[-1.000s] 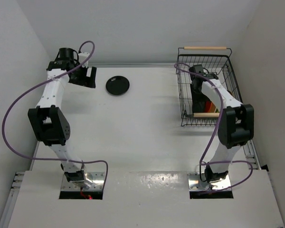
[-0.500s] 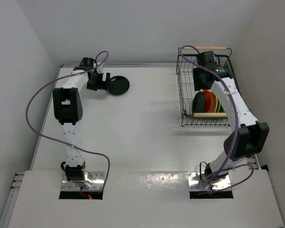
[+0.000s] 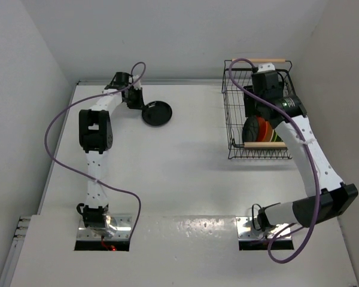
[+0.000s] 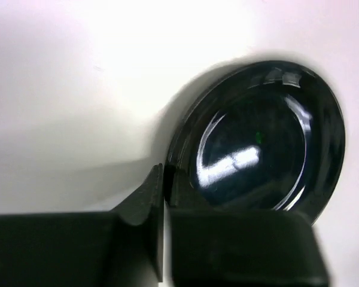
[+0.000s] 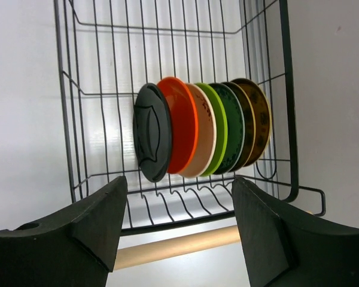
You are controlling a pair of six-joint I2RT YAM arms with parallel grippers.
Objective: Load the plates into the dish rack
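Partly hidden, black plate (image 4: 263,143) clamped in left tool (image 4: 165,191); right tool (image 5: 179,182) wide over dish rack (image 5: 284,89).

Looks down from high above the near edge over the whole table (image 3: 185,179). From the left wrist, peers at close range onto the black plate (image 4: 263,137), shared with the overhead view. From the right wrist, faces into the dish rack (image 5: 173,248) and its plates (image 5: 197,128), likewise shared.
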